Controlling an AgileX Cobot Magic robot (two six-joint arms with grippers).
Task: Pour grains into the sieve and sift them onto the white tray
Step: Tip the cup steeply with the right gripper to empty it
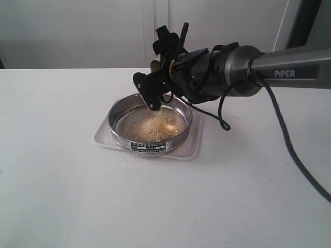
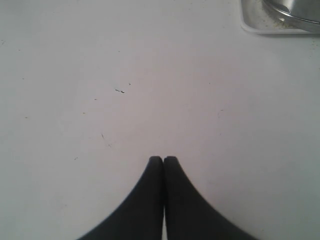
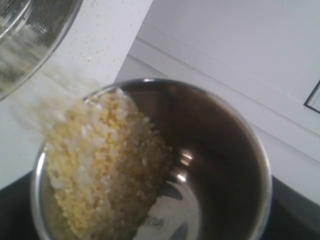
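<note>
The sieve (image 1: 149,140), a wide steel ring with a label on its side, stands on the white tray (image 1: 192,149). A pale golden heap of grains (image 1: 153,127) lies on its mesh. My right gripper (image 1: 155,72) hangs over the sieve's far rim, shut on a small steel cup (image 3: 215,150) tipped towards it. Grains (image 3: 100,170) slide along the cup's lower wall and spill over its lip in a blurred stream towards the sieve (image 3: 30,35). My left gripper (image 2: 163,159) is shut on nothing above bare table, out of the exterior view. A corner of the tray (image 2: 250,25) and the sieve's rim (image 2: 295,12) show far ahead of it.
The right arm (image 1: 279,64) reaches in from the right, with a black cable (image 1: 289,150) trailing across the white table (image 1: 62,181). A pale wall stands behind the table's far edge. A few stray specks lie on the table (image 2: 120,91).
</note>
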